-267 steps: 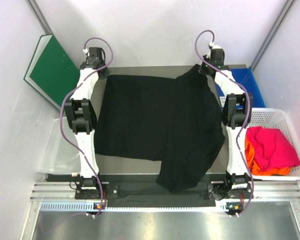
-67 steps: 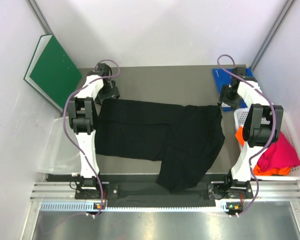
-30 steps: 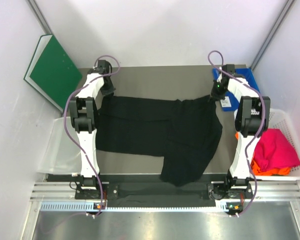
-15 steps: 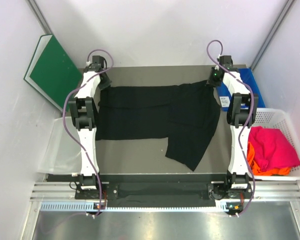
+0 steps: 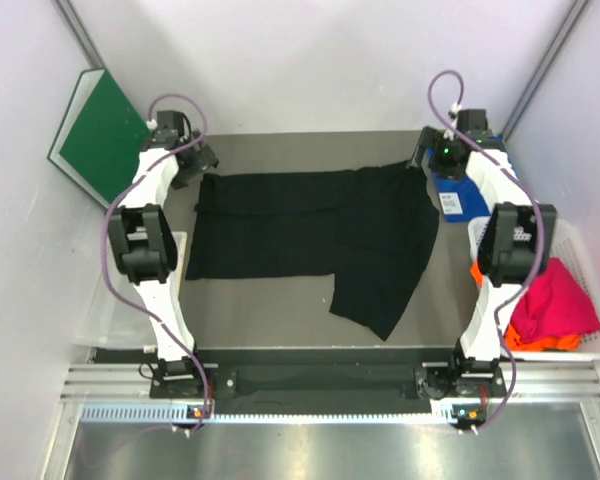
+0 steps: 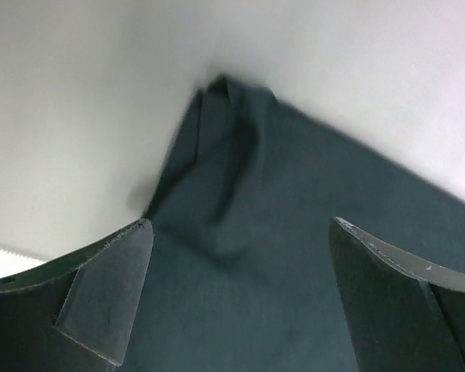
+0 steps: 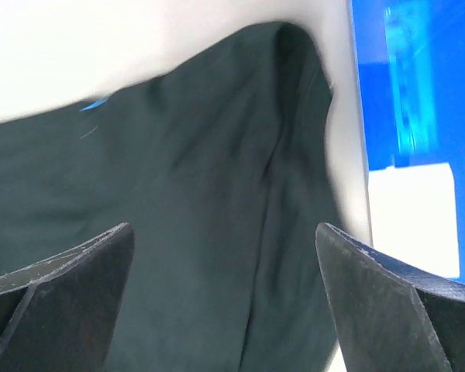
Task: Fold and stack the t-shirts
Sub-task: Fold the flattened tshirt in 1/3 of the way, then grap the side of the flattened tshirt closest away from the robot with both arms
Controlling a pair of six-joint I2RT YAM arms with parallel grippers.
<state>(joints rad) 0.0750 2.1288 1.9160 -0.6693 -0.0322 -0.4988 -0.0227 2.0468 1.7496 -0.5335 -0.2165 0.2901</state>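
No text is reading clearly anywhere; the white rectangular label [image 7: 413, 221] on the flat blue sheet [image 7: 418, 93] is showing only blurred, unreadable marks.

One black t-shirt [image 5: 310, 230], one magenta-pink t-shirt [image 5: 558, 305], one orange t-shirt [image 5: 528, 341], one white lattice basket [image 5: 580, 353], one green board [image 5: 100, 140].

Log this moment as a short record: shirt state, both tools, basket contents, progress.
black t-shirt: laid out on the table, one flap reaching toward the near edge
left tool: open, above the shirt's far-left corner
right tool: open, above its far-right corner
basket: holds pink shirt and orange shirt
progress: no stack yet
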